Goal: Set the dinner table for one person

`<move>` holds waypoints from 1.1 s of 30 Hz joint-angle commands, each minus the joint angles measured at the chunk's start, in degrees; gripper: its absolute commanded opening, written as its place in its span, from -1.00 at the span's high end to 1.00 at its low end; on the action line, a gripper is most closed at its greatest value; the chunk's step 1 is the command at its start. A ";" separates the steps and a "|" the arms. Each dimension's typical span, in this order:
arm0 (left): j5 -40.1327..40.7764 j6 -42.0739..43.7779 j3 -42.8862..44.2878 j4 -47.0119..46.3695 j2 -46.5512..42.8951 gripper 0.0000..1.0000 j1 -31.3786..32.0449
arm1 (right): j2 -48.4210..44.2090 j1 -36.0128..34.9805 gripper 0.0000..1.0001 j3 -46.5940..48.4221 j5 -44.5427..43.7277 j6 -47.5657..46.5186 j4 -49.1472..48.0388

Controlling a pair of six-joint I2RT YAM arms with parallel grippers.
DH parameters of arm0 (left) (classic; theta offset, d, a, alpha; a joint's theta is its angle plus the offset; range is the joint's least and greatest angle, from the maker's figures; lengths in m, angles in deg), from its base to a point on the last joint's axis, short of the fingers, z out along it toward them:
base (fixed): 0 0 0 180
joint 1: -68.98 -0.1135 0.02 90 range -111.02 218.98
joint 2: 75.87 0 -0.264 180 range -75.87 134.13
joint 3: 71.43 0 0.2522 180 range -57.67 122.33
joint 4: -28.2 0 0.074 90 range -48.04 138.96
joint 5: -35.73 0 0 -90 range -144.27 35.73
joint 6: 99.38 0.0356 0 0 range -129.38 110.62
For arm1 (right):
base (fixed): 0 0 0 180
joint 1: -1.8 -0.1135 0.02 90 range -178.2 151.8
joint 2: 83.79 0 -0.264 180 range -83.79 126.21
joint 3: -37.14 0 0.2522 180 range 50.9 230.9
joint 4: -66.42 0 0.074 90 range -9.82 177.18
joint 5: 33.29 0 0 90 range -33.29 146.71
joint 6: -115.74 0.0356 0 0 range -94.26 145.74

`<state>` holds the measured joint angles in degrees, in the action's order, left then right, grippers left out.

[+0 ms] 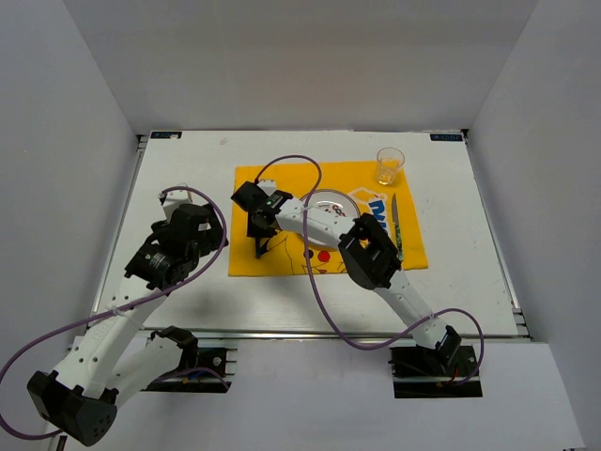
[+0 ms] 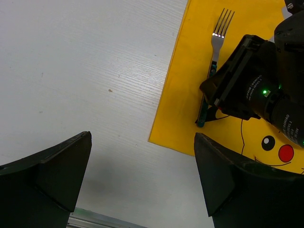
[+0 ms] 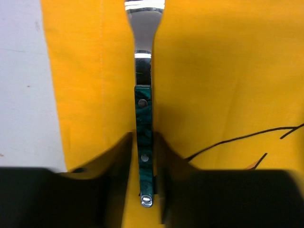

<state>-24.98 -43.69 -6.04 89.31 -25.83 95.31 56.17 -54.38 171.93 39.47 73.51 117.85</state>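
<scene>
A fork (image 3: pixel 143 123) with a dark green handle lies flat on the yellow Pikachu-print cloth (image 1: pixel 282 258), near its left edge. My right gripper (image 3: pixel 144 161) straddles the handle. Its fingers stand close on both sides, with a thin strip of cloth showing between the left finger and the handle. The fork (image 2: pixel 217 40) and the right gripper (image 2: pixel 256 80) also show in the left wrist view. My left gripper (image 2: pixel 142 190) is open and empty above the bare white dinner table (image 1: pixel 188 169), left of the cloth.
On the cloth, a white plate (image 1: pixel 327 202) sits right of the fork and a knife (image 1: pixel 397 225) lies near the right edge. A glass (image 1: pixel 390 165) stands at the cloth's far right corner. The right arm reaches across the cloth.
</scene>
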 commanded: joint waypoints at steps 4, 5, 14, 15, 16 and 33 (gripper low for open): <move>-0.21 0.38 -0.13 -1.12 -0.82 -0.96 -0.14 | -3.90 -0.86 -0.48 0.25 -0.61 0.04 0.30; -0.21 0.38 -0.13 -1.04 -0.65 -0.96 -0.14 | -4.17 -0.94 -0.66 0.52 -0.61 -0.56 0.30; 2.34 -1.02 1.80 1.50 2.86 -0.96 -0.14 | -22.13 -0.07 -0.78 -4.12 -5.52 -7.24 0.21; 2.78 -1.29 2.41 2.12 3.91 -0.96 -0.14 | -24.97 0.02 -0.79 -6.66 -6.05 -7.95 -0.22; 3.56 -1.55 3.98 2.91 4.18 -0.96 -0.14 | -28.31 0.37 -0.78 -12.43 -6.58 -8.82 -0.66; 15.17 -1.47 38.44 28.05 3.66 -0.96 -0.14 | -91.78 3.71 -0.78 -30.59 -30.50 -13.13 31.59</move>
<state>-13.98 -44.98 28.43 110.27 -20.67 95.31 -33.27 -50.45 141.36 9.99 62.19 142.22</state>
